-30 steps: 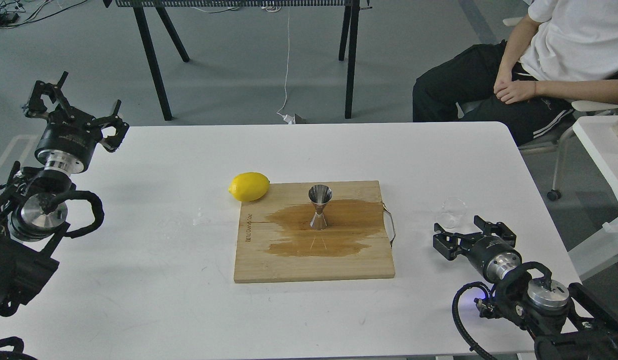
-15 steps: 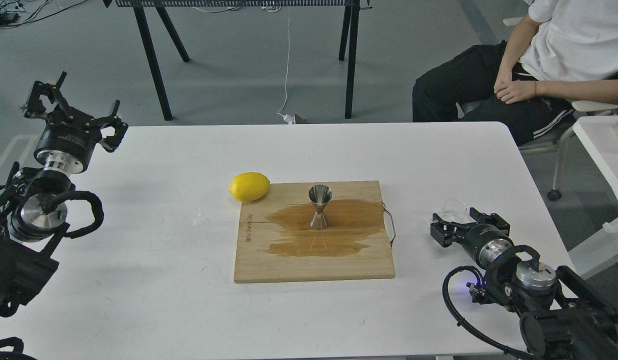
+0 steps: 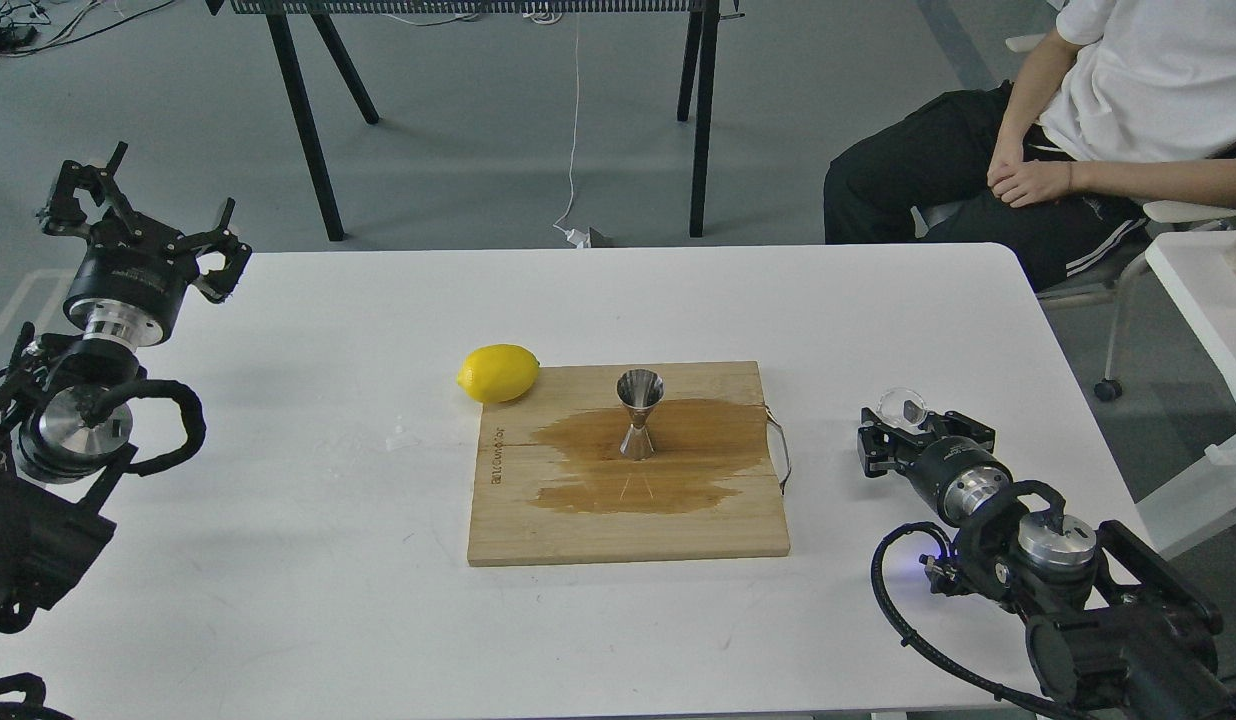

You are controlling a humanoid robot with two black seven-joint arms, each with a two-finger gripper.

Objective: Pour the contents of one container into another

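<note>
The clear glass cup (image 3: 900, 404) stands on the white table (image 3: 328, 560) to the right of the board. My right gripper (image 3: 910, 428) has its fingers around it, partly closed and closing, one dark fingertip showing through the glass; I cannot tell whether a finger touches it. The steel jigger (image 3: 639, 413) stands upright in the middle of the wooden board (image 3: 578, 530), on a brown wet patch (image 3: 678, 450). My left gripper (image 3: 138, 215) is open and empty, raised over the table's far left corner.
A lemon (image 3: 498, 372) lies at the board's far left corner. The board has a metal handle (image 3: 781, 450) on its right side. Small drops (image 3: 401, 437) lie left of the board. A seated person (image 3: 1078, 130) is beyond the table's far right corner.
My right gripper has moved forward and slightly left to the glass cup, which now sits at its fingers. The left arm has barely shifted.
</note>
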